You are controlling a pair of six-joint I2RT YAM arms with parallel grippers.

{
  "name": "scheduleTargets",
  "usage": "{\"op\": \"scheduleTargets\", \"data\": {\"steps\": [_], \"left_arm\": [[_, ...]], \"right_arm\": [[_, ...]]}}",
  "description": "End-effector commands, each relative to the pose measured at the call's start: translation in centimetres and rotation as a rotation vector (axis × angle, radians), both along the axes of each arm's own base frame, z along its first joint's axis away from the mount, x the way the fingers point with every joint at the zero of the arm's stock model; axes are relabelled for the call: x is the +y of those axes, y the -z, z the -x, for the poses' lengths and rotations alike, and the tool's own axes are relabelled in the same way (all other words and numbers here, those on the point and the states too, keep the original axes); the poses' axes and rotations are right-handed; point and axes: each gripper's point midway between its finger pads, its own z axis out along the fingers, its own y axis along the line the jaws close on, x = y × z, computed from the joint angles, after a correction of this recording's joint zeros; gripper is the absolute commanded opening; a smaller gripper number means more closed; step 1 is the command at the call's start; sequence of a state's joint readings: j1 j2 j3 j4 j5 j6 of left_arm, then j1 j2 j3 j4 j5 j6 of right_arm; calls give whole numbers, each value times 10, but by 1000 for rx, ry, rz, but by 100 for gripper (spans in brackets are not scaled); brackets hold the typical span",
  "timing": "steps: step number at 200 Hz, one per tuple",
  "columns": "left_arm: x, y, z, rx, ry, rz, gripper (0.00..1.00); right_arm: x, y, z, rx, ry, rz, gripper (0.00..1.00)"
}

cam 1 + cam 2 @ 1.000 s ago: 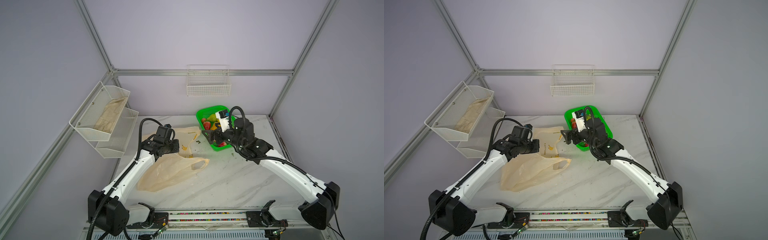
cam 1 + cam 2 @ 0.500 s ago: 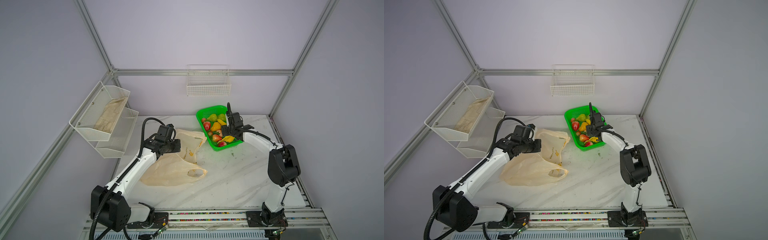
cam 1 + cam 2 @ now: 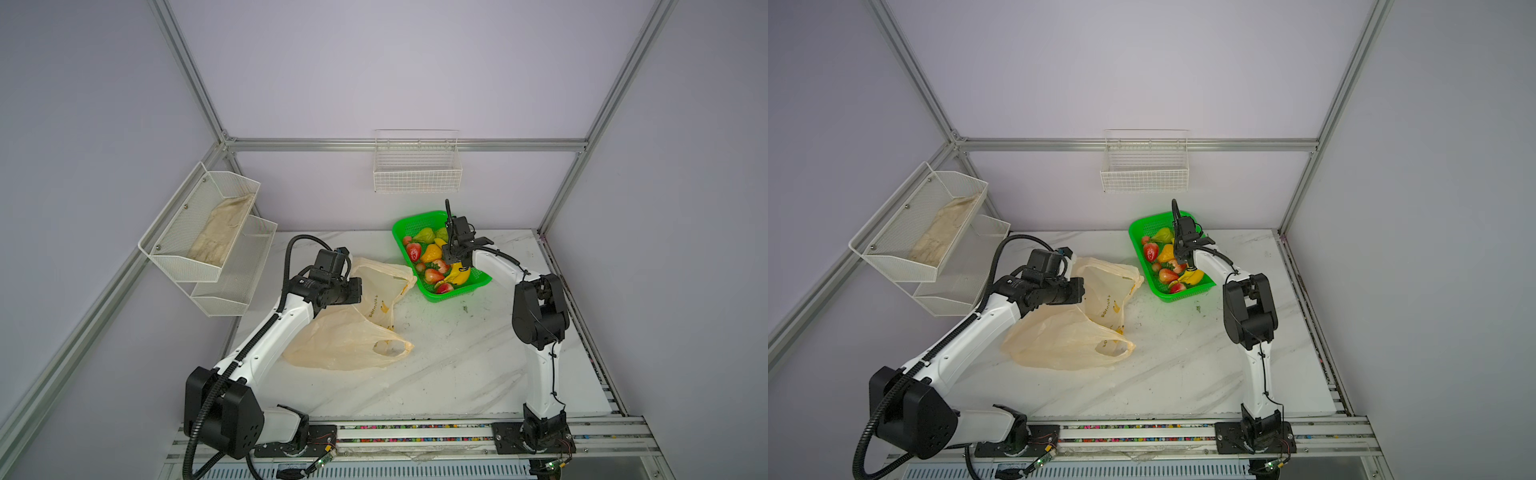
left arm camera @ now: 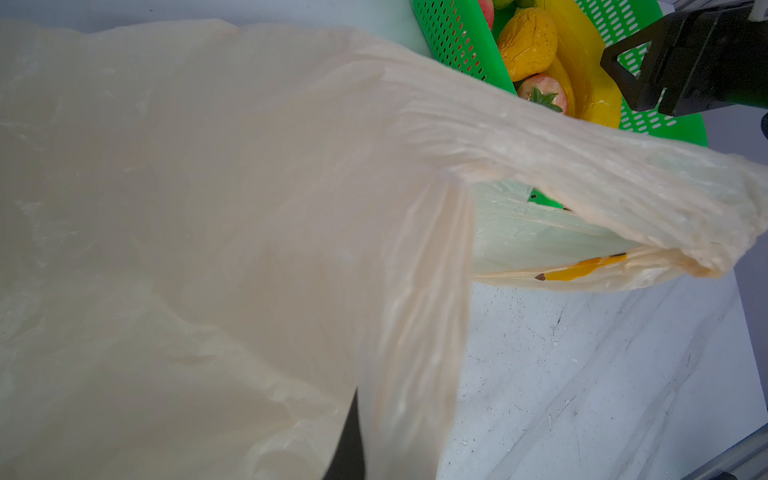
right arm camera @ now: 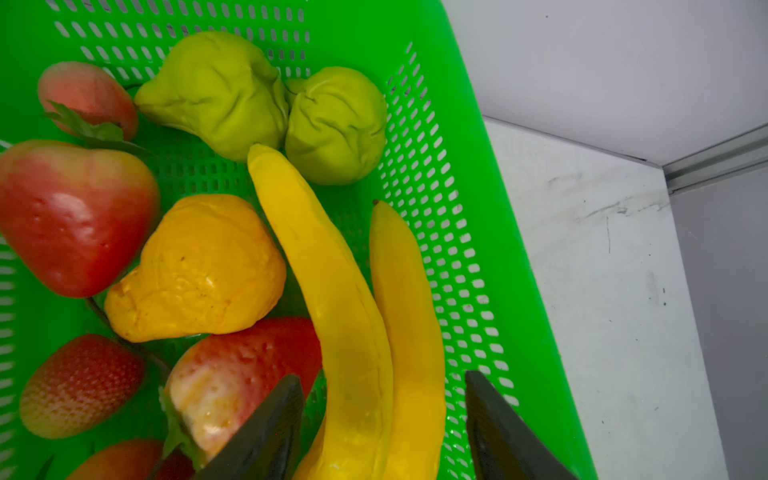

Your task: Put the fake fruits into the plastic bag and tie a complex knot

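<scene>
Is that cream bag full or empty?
Empty, apparently: the thin cream plastic bag lies slack; the glossy plastic fruits sit in the green mesh basket.

Thin crinkly plastic bag (image 3: 340,336), glossy dented fruits (image 5: 332,291), shiny perf. plastic basket (image 5: 436,208)

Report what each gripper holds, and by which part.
Left gripper: shut on the plastic bag, pinching film near its mouth. Right gripper: nothing held yet; jaws straddle the banana bunch near its stem.

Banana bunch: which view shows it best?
Right wrist view: the banana bunch is large, straddled by the right gripper. Both top views show it small in the green basket; the left wrist view shows only part.
</scene>
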State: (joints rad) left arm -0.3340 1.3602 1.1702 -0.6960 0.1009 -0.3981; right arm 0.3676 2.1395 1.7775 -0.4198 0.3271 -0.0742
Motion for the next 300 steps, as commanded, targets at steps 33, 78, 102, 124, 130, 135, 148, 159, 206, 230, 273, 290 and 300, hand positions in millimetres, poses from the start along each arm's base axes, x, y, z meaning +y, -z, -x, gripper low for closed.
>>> {"op": "scheduleTargets", "data": {"steps": [33, 78, 102, 124, 130, 135, 148, 159, 206, 230, 273, 290, 300], "left_arm": [[-10, -38, -19, -105, 47, 42, 0], [-16, -38, -18, -105, 77, 64, 0], [-17, -39, -16, -109, 87, 71, 0], [-16, -39, -15, -114, 91, 67, 0], [-16, -39, -15, -116, 91, 66, 0], [-16, -39, -15, -118, 92, 66, 0], [-16, -39, -14, -120, 96, 64, 0], [-15, -39, -14, -121, 96, 63, 0], [-15, -39, -13, -124, 99, 61, 0], [-15, -40, -13, -126, 99, 59, 0], [-15, -40, -13, -130, 98, 59, 0], [-15, -41, -12, -130, 100, 62, 0], [-14, -41, -12, -132, 99, 59, 0]], "right_arm": [[-8, 15, 18, 72, 126, -4, 78], [-8, 35, 20, 97, 196, -82, 82], [-13, 45, 17, 101, 227, -71, 82], [-18, 51, 14, 103, 248, -55, 82], [-20, 51, 13, 98, 256, -47, 82], [-21, 51, 13, 95, 259, -42, 82], [-22, 51, 11, 90, 264, -31, 83], [-24, 51, 9, 87, 270, -29, 84], [-27, 59, 1, 97, 267, -45, 82], [-26, 67, -1, 116, 255, -68, 78], [-23, 75, -4, 135, 232, -108, 76], [-24, 77, -5, 139, 230, -122, 76], [-23, 80, -6, 146, 226, -129, 76]]}}
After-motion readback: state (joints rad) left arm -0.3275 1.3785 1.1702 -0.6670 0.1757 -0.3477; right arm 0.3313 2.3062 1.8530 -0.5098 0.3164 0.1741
